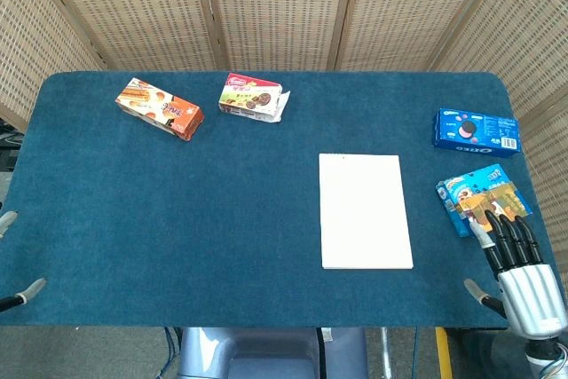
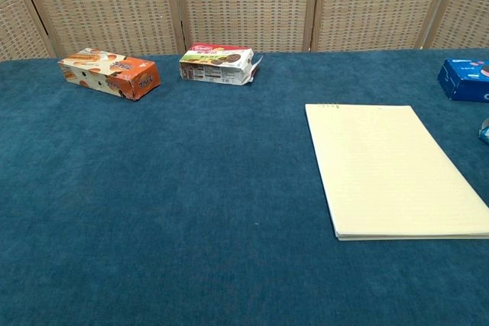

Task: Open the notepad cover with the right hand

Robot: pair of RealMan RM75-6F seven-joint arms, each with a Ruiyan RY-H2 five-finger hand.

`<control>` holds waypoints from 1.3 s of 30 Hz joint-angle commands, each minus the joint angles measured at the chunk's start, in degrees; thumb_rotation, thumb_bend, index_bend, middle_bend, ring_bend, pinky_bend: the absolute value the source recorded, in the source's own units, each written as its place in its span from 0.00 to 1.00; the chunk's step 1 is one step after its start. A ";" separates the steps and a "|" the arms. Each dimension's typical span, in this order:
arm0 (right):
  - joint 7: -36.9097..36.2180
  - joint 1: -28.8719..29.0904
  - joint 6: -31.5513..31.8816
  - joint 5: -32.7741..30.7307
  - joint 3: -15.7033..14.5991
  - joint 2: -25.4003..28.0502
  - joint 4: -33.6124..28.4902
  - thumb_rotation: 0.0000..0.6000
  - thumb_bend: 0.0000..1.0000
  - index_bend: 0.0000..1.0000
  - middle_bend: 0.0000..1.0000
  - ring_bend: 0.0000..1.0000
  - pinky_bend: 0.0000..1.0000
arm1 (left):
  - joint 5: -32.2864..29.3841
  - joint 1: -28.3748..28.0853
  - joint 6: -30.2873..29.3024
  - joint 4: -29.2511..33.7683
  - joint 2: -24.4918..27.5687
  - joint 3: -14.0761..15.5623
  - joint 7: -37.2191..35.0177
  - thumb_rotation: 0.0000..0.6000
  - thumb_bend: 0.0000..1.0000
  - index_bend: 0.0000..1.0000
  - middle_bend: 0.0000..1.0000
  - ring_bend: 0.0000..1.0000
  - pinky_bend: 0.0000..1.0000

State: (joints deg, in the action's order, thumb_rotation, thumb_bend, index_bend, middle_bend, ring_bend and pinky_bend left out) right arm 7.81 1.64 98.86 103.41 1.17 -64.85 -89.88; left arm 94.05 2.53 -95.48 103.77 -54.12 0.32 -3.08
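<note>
Notepad [image 1: 366, 210] lies flat, closed, right of table centre, bound edge toward far side. Your right hand [image 1: 519, 268] hovers at notepad's 3 o'clock, near table's front-right corner, fingers extended and slightly apart, holding nothing. Bring it toward 9 o'clock, catch cover's near edge only, lift it, fold toward 12 o'clock. Take top sheet alone; stack looks thin. Left hand: only fingertip slivers at left frame edge, can't tell its state. Chest view shows neither hand.
</note>
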 commanded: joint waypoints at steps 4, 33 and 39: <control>0.40 0.93 -2.01 1.21 -0.80 -0.40 0.36 1.00 0.00 0.06 0.00 0.00 0.00 | -0.09 0.08 -0.14 -0.05 0.08 -0.06 -0.35 1.00 0.00 0.00 0.00 0.00 0.00; -0.72 17.68 -25.72 5.97 -3.54 -15.23 17.63 1.00 0.26 0.09 0.03 0.00 0.00 | -3.07 -1.25 2.91 1.40 -0.88 -1.05 3.95 1.00 0.00 0.00 0.00 0.00 0.00; -0.06 18.22 -26.98 5.01 -4.45 -16.48 19.72 1.00 0.35 0.09 0.03 0.00 0.00 | -2.92 -1.29 3.06 1.34 -0.80 -0.94 3.88 1.00 0.00 0.00 0.00 0.00 0.00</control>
State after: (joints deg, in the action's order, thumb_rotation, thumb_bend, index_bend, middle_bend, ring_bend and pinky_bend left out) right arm 7.64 19.75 72.07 108.61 -3.11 -81.11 -70.45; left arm 91.12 1.24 -92.43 105.11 -54.92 -0.63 0.79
